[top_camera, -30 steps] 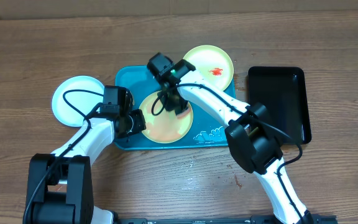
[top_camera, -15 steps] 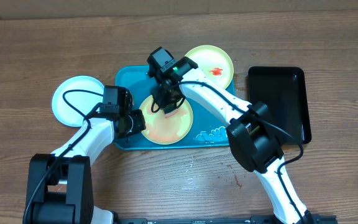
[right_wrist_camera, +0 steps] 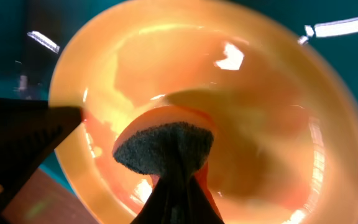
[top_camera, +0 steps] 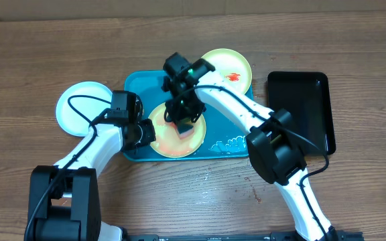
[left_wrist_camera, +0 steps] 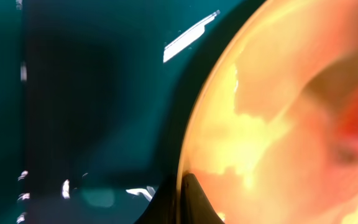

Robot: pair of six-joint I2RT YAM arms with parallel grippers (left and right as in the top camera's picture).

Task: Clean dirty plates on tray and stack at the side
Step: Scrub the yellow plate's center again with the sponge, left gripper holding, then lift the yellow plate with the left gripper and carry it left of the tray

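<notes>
Table point(top_camera: 354, 194) bears the tray point(top_camera: 139, 84) mid-frame, with the black tray point(top_camera: 300, 110) at right. White plate point(top_camera: 79, 107) lies left of the tray; smeared plate point(top_camera: 223, 67) overlaps its upper-right corner. Middle plate point(top_camera: 169, 144) sits inside it: left gripper point(top_camera: 146, 132) pinches its rim, right gripper point(top_camera: 183, 122) clamps a sponge point(right_wrist_camera: 163, 146) on it, its arm hiding part.

One cream plate point(top_camera: 167, 140) lies in the turquoise tray point(top_camera: 139, 87), a sauce-smeared plate point(top_camera: 228, 65) on its corner, a white plate point(top_camera: 79, 107) beside.
</notes>
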